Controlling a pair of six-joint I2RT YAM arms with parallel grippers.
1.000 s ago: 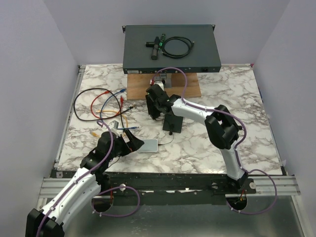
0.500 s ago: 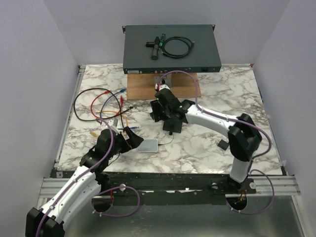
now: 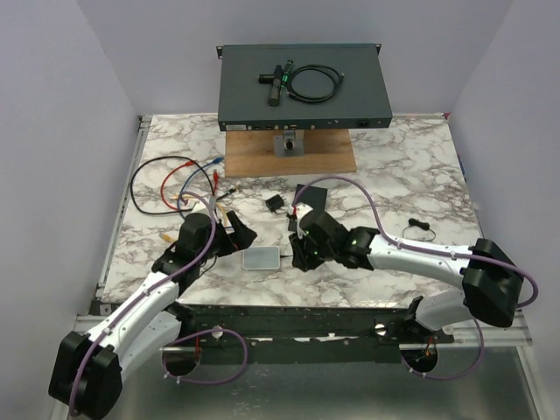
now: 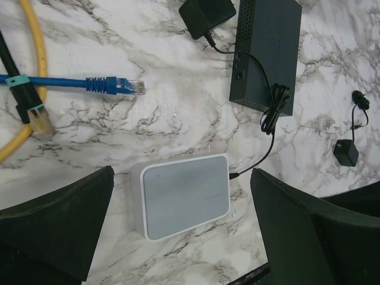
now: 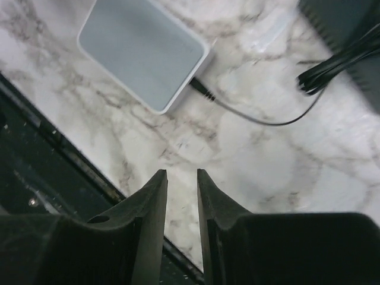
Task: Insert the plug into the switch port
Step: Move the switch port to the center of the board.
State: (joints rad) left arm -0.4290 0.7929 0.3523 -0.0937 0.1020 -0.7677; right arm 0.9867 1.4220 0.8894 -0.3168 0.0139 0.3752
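Note:
The small white switch (image 3: 262,256) lies flat near the table's front edge. A thin black cable ends in the plug (image 5: 200,89), which sits against the switch's (image 5: 142,50) side; how deep it sits I cannot tell. In the left wrist view the same plug (image 4: 234,175) touches the right side of the switch (image 4: 184,195). My left gripper (image 3: 240,236) hangs wide open behind and to the left of the switch, touching nothing. My right gripper (image 5: 181,173) is just right of the switch, with a narrow empty gap between its fingers.
A dark box (image 4: 264,53) with a bundled cord and a black adapter (image 4: 208,15) lie behind the switch. Blue (image 4: 113,86) and yellow (image 4: 38,59) network cables lie at left. A large rack unit (image 3: 302,87) on a wooden board (image 3: 293,156) stands at the back. The table's front rail (image 5: 35,178) is close.
My right arm has swung from the back centre down to the front, beside the white switch, and its jaws have narrowed. My left arm has shifted slightly and stays open.

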